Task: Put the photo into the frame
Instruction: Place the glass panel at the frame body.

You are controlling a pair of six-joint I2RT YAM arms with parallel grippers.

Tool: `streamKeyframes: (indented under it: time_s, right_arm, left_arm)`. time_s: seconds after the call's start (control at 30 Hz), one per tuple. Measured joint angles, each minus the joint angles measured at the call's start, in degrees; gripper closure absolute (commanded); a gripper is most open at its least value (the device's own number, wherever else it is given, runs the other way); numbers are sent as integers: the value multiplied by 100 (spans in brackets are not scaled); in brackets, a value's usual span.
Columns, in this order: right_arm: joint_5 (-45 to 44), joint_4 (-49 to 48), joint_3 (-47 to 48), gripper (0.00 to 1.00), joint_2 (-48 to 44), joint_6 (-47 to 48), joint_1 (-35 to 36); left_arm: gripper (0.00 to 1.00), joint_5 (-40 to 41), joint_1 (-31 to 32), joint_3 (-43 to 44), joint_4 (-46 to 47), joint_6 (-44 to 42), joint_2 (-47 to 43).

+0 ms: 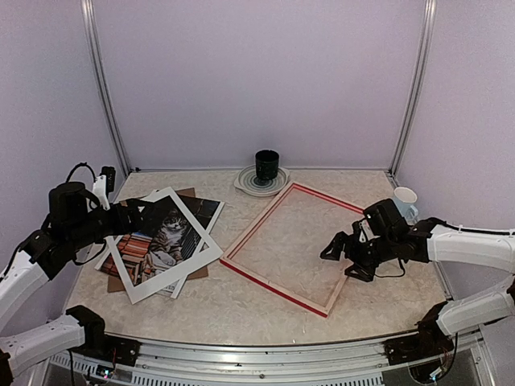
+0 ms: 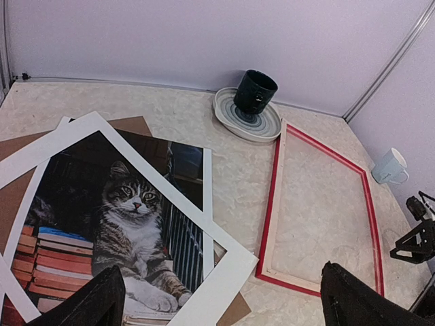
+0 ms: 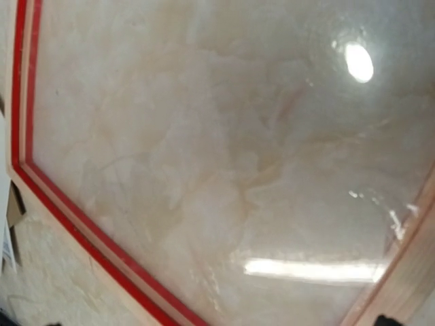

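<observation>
White mat (image 2: 224, 241) (tilted) lies over the photo (image 2: 129, 210).

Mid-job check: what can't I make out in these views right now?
Photo: lower edges hidden under the white mat, top and left wrist views.
Cardboard backing: mostly covered by both.
Frame: right wrist view crops it, and glare spots sit inside it.

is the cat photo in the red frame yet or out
Out. The photo lies under the white mat, apart from the frame, whose opening holds no print.
</observation>
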State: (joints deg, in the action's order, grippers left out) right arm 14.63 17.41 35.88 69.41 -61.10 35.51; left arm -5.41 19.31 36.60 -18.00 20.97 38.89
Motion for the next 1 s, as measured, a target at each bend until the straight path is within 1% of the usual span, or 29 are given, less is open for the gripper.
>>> streamKeyframes:
  time_s: [0.2,0.37,0.5,0.63,0.73,0.83,1.0]
  right_arm:
    - [-164,240,50,1,-129,114,0]
    - [-608,461,205,1,-101,232,0]
    - [-994,509,413,1,24,350,-63]
    - [-1303,522,450,5,105,470,-345]
    - [-1478,457,413,7,107,516,-619]
    - [-1576,354,332,7,109,584,-837]
    - [-1550,52,289,5,367,643,-1093]
  left_arm:
    - [1,-9,0,0,2,9,2]
    - [1,-144,2,2,120,175,76]
    - [1,-118,201,96,267,363,407]
    - [1,267,883,437,431,503,994]
    - [1,564,1384,820,621,568,1617]
    - [1,726,1657,1154,933,605,2378]
    - [1,807,1884,1657,1364,623,3901]
